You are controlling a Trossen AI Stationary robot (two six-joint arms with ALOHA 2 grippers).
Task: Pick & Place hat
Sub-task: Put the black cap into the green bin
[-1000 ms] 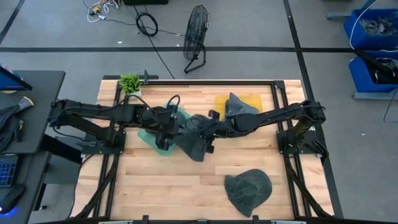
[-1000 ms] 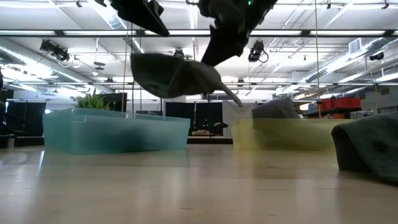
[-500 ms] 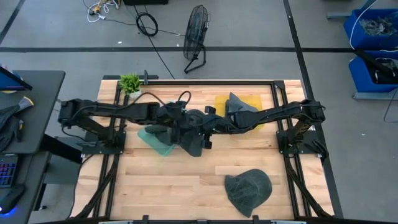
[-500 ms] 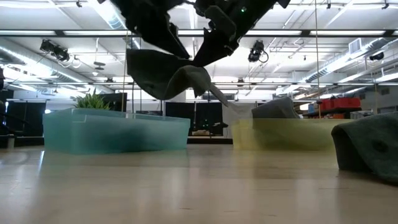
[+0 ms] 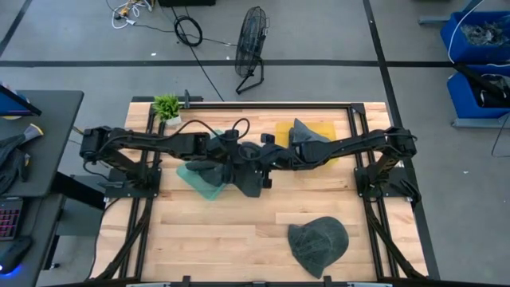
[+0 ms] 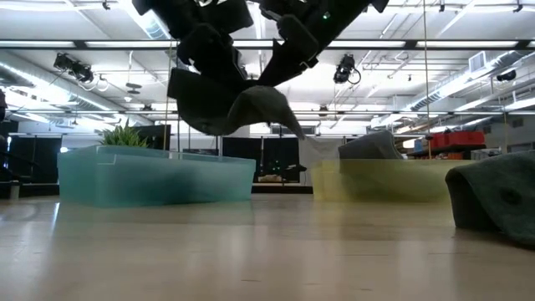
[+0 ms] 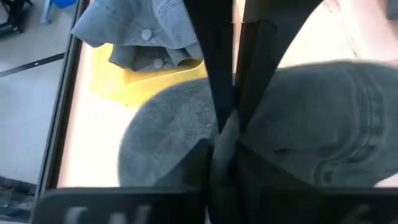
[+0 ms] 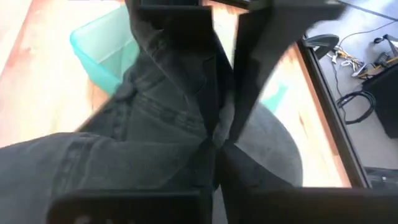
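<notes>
A dark grey hat (image 5: 245,179) hangs in the air above the table's middle, beside the teal bin (image 5: 198,178); in the low view the hat (image 6: 224,104) is well clear of the wood. My left gripper (image 7: 227,124) comes from the left and my right gripper (image 8: 221,134) from the right, both shut on this hat. In the high view the left gripper (image 5: 233,159) and right gripper (image 5: 260,163) almost meet over it. A second dark hat (image 5: 319,243) lies flat on the table near the near edge. A lighter grey hat (image 5: 303,134) rests in the yellow bin (image 5: 285,131). My left gripper pinches a raised fold of the hat's cloth (image 7: 225,134) between its two fingers, coming from the table's left and slanting down. The hat is lifted clear and sags below the fingers. My right gripper pinches a fold of the hat (image 8: 214,127) between its two fingers, coming from the table's right and slanting down. The cloth hangs slack below it (image 6: 276,104), off the table.
The teal bin (image 6: 159,176) stands left of centre and the yellow bin (image 6: 384,180) toward the far right. A small green plant (image 5: 166,105) sits at the far left corner. Bare wood lies along the near left part of the table (image 5: 207,239).
My left gripper has moved toward the table's right edge, over the teal bin, and come onto the hat that the right gripper holds aloft. The hat has stayed lifted; its left side has bunched up under the left fingers.
</notes>
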